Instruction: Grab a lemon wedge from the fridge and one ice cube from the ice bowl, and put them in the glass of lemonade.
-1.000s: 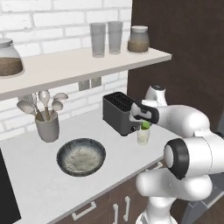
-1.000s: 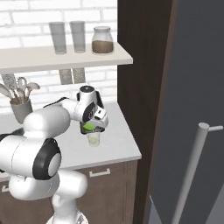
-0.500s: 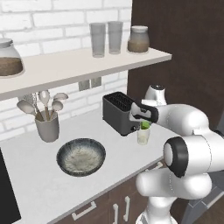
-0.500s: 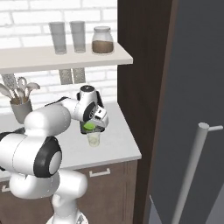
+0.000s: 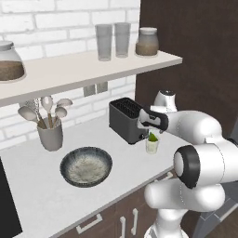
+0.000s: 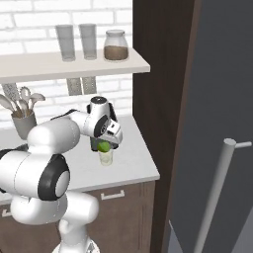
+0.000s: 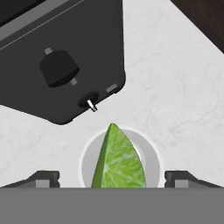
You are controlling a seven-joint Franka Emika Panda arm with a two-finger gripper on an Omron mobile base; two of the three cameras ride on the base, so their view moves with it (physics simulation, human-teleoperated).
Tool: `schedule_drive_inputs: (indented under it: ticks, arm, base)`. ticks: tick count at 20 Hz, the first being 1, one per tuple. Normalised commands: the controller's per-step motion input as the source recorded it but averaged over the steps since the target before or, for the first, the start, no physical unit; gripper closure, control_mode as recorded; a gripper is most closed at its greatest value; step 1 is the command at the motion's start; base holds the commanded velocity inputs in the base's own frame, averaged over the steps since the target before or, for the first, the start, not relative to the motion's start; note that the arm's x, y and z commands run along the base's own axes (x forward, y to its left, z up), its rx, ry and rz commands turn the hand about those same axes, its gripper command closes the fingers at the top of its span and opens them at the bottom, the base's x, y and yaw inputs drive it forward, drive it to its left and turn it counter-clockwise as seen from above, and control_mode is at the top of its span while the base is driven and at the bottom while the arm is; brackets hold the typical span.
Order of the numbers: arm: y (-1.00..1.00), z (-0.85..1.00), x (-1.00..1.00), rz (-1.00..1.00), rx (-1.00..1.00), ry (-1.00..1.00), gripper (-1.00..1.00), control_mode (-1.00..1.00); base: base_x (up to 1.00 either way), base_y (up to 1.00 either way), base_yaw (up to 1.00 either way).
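Observation:
The lemon wedge (image 7: 118,162), bright yellow-green, sits point-up over the mouth of the glass of lemonade (image 7: 151,153). My gripper (image 7: 113,177) is straight above it, open, with its fingertips (image 7: 43,178) standing clear of the wedge on both sides. From the base, the gripper (image 5: 151,128) hangs over the small glass (image 5: 152,147) beside the toaster, the wedge (image 5: 152,136) at the rim. The right base view shows the same wedge (image 6: 104,146) atop the glass (image 6: 105,159). The ice bowl (image 5: 62,166) lies on the counter to the left. The grey fridge door (image 6: 222,99) looms at the right.
A black toaster (image 5: 124,121) stands just behind the glass. A grey utensil cup (image 5: 50,135) is at the back left. The shelf above carries two tall glasses (image 5: 114,41) and a jar (image 5: 148,42). The fridge's long handle (image 6: 217,188) is near the counter's right end.
The jaws have spread apart and let go of the wedge, which now rests at the glass mouth. The arm has stayed in place.

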Motion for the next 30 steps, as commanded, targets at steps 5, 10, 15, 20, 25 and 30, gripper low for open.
schedule_drive_inputs:
  ticks: [5, 10, 15, 20, 25, 30]
  arm:
    - [-0.05, 0.00, 0.03, 0.00, 0.00, 0.00, -1.00, -1.00]
    - [-0.02, 0.05, -0.07, 0.00, 0.00, -0.01, -1.00, -1.00]
    - [0.00, 0.30, -0.37, 0.00, 0.01, -0.11, -1.00, -1.00]
    - [0.00, 0.08, -0.68, 0.00, 0.00, -0.08, -1.00, -1.00]
    - [0.00, 0.10, -0.53, 0.00, 0.00, -0.05, -1.00, -1.00]
    - [0.12, 0.28, -0.43, 0.02, 0.00, 0.00, -1.00, -1.00]
  base:
    - [0.00, 0.00, 0.00]
    - [0.00, 0.00, 0.00]
    - [0.00, 0.00, 0.00]
    - [0.00, 0.00, 0.00]
    - [0.00, 0.00, 0.00]
    - [0.00, 0.00, 0.00]
